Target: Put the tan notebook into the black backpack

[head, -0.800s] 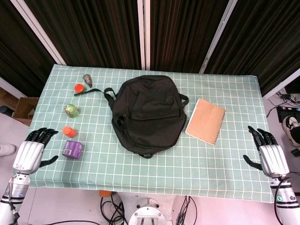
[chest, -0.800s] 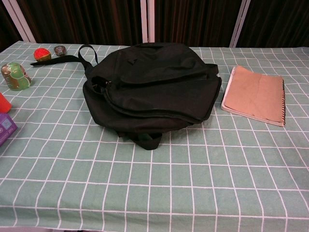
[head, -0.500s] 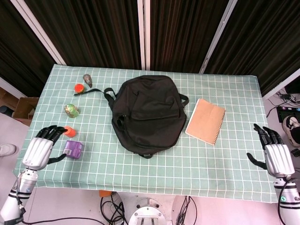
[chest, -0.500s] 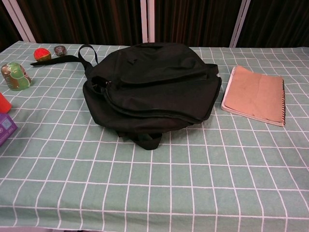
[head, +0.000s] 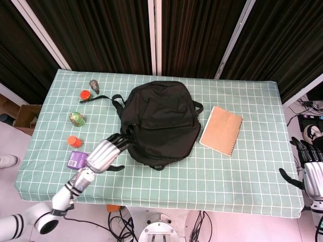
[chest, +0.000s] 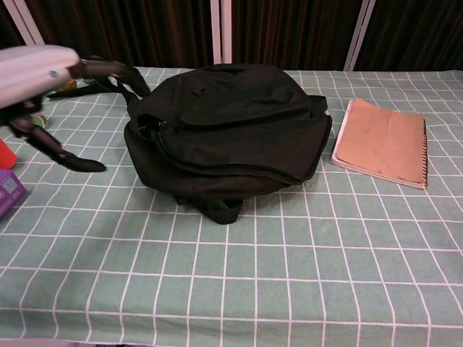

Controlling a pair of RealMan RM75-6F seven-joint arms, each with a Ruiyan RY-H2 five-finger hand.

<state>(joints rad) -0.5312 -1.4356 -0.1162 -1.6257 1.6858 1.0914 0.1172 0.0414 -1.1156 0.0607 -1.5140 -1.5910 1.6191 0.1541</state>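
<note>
The black backpack (head: 159, 121) lies flat and closed in the middle of the table, also in the chest view (chest: 228, 130). The tan spiral notebook (head: 221, 130) lies flat to its right, a small gap apart (chest: 381, 142). My left hand (head: 105, 153) hovers open over the table at the backpack's near-left edge, fingertips close to the bag; in the chest view it is a large blur (chest: 51, 79) at top left. My right hand (head: 313, 171) stays open off the table's right edge, far from the notebook.
Along the left side sit a purple box (head: 76, 159), an orange cylinder (head: 73, 140), a green can (head: 76, 118), a red-orange ball (head: 85, 94) and a dark grey object (head: 94, 84). The backpack's strap (head: 103, 99) trails left. A green checked cloth (head: 212, 176) covers the table.
My left hand swung right from the table's left edge, past the purple box, to the backpack's near-left side. My right hand drifted further right, away from the table.
</note>
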